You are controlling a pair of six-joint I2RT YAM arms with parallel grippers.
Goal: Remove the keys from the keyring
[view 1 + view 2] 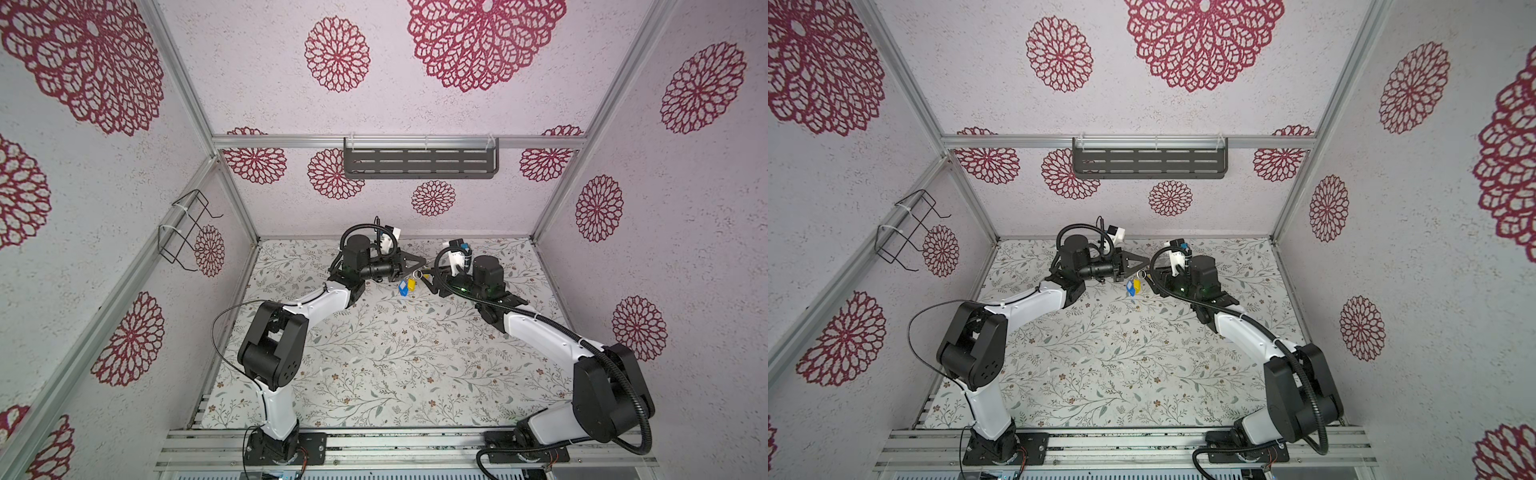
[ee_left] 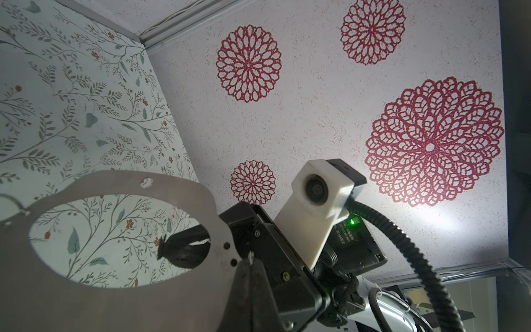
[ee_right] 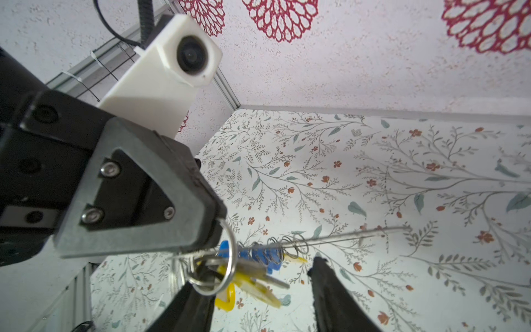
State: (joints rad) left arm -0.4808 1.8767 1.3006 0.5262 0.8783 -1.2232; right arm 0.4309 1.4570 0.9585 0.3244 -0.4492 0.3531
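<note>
The left gripper [image 1: 422, 262] was shut on the keyring [image 2: 115, 184]; the right gripper [image 3: 255, 273] stood open around the keys [image 3: 258, 287]. A skewed pull could slip the keyring out.

Keys [image 3: 258, 287] yellow and blue, keyring [image 3: 236, 255] silver, table [image 3: 373, 186] floral.

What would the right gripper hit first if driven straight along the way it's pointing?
Most likely the keys, hanging from the keyring clamped in the shut left gripper. They already sit between the right gripper's open fingers. The left gripper lies just beyond; depth is hard to judge.
</note>
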